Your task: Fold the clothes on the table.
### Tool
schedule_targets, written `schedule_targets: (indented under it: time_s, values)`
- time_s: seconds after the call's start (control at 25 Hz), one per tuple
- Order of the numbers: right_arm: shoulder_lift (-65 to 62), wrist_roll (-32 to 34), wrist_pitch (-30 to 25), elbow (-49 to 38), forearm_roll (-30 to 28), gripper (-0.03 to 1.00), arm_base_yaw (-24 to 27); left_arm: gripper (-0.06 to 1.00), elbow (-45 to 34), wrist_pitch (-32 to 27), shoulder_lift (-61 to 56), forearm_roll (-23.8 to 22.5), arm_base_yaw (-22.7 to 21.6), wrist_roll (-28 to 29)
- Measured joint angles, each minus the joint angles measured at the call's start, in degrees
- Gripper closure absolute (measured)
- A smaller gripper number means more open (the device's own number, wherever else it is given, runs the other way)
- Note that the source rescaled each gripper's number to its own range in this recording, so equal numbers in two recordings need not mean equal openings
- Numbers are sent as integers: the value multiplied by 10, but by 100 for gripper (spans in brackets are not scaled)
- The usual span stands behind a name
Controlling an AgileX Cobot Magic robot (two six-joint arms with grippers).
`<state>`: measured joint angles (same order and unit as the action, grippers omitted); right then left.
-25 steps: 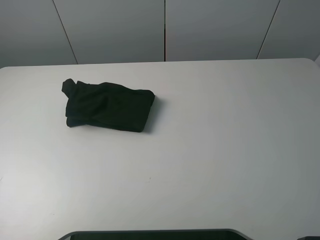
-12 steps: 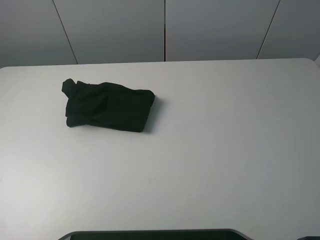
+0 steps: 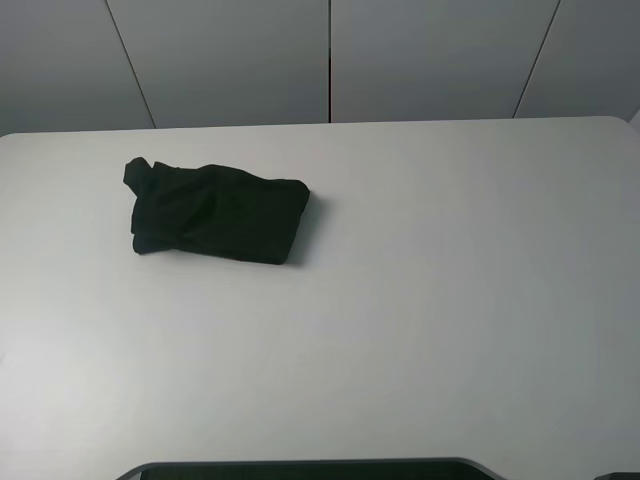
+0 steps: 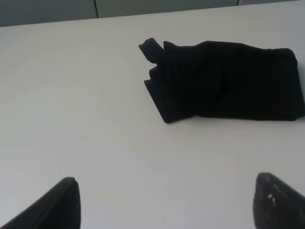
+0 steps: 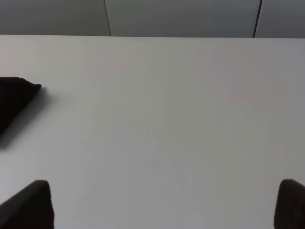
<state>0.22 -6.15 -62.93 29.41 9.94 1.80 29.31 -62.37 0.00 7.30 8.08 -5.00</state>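
Note:
The black T-shirt lies folded into a compact bundle on the left half of the white table; its print and neck label are hidden. It also shows in the left wrist view, and one corner of it shows in the right wrist view. Neither gripper shows in the exterior high view. My left gripper is open and empty, well short of the shirt, with its fingertips wide apart. My right gripper is open and empty over bare table, with one fingertip at the frame's edge.
Grey wall panels stand behind the table's far edge. A dark curved edge shows at the near side of the table.

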Motion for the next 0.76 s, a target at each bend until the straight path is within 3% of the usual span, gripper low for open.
schedule_targets:
  time_s: [0.76]
  values:
    - [0, 1, 0, 0, 0, -3, 0, 0, 0, 0, 0, 0, 0, 0]
